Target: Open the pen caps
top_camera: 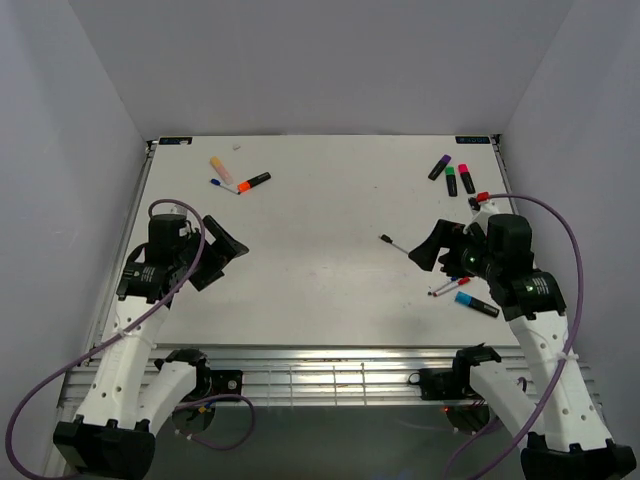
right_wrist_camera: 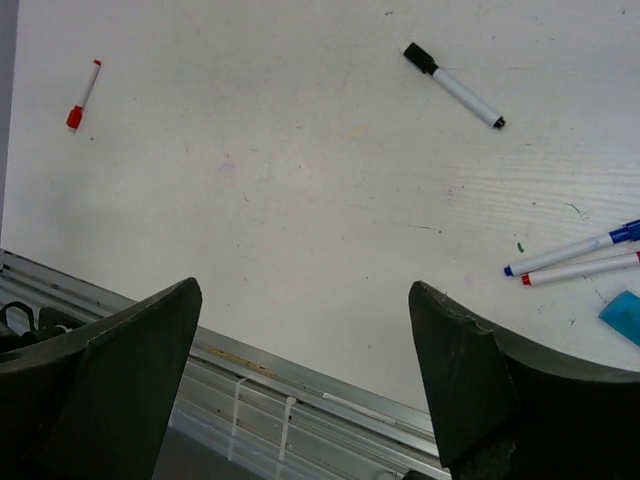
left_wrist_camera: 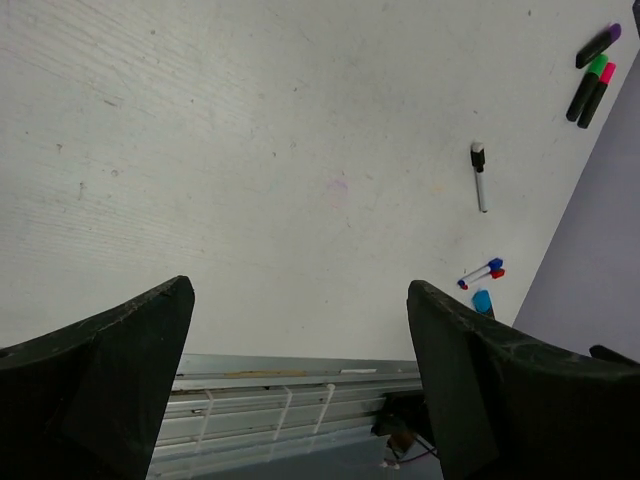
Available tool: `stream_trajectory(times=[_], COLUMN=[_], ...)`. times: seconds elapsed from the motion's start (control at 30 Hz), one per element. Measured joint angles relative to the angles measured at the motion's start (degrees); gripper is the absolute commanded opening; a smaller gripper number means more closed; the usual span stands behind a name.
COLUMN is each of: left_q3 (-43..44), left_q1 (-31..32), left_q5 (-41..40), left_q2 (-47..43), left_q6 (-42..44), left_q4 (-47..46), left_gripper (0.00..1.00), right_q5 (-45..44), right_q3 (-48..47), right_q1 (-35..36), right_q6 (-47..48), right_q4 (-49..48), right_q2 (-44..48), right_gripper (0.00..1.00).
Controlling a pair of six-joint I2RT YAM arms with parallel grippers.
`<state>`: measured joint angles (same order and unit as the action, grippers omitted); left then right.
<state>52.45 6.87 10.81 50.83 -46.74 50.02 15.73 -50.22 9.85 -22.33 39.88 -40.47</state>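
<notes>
The left gripper (top_camera: 228, 248) and the right gripper (top_camera: 425, 250) both hang over the table (top_camera: 320, 310), jaws spread wide and empty. The surface between them is bare. A thin black-capped pen (top_camera: 395, 243) lies just ahead of the right gripper's tips. Beside that gripper, toward the near rail (top_camera: 330, 375), lie two thin pens (top_camera: 449, 287) and a blue-ended highlighter (top_camera: 477, 303). On its far side, near the far right corner, sit three highlighters (top_camera: 452, 175) with purple, green and pink pen caps (left_wrist_camera: 598, 66). An orange-ended highlighter (top_camera: 255, 182) lies well beyond the left gripper, toward the far edge.
</notes>
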Motion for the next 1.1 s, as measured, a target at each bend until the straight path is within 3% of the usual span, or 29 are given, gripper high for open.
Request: stream_trajectory(times=[0.2,0.37,0.63,0.67,0.77,0.97,1.1], left_q3=[-0.76,-0.74,-2.51,-2.69,-3.1,-5.73,-6.36], left_q1=[0.0,0.02,0.0,0.0,0.02,0.0,0.0], left_q5=[0.92,2.43,5.57,5.99,6.64,6.51,6.99], left_q2=[-7.23,-5.22,-7.61,-8.33,-9.33,-10.4,-10.64], left_q6=[0.66,2.58,3.87,3.85,3.82,2.97,3.5], left_q4=[-0.74,-2.29,-5.88,-6.6,-8.52,-11.54,-12.44], left_gripper=[0.98,0.88,0.93,0.88,0.84,0.87,0.87], right_q5=[2.01,0.22,-3.08,-3.26,-4.94,-7.61,-6.99], right_q3=[-2.93,-6.36,-14.88,-15.04,-15.06,-12.85,-12.68], right_q1=[0.0,0.02,0.02,0.02,0.02,-1.09,-1.88], right_q6=[4.81,9.29,13.7,13.73,13.22,10.27,10.38], right_q4=[0.74,2.23,0.92,0.42,-1.55,-9.4,-11.89], right_q2=[-13.4,-25.66,-42.82,-43.85,-46.4,-45.29,-46.58], right_gripper=[0.9,0.9,0.9,0.9,0.9,0.9,0.99])
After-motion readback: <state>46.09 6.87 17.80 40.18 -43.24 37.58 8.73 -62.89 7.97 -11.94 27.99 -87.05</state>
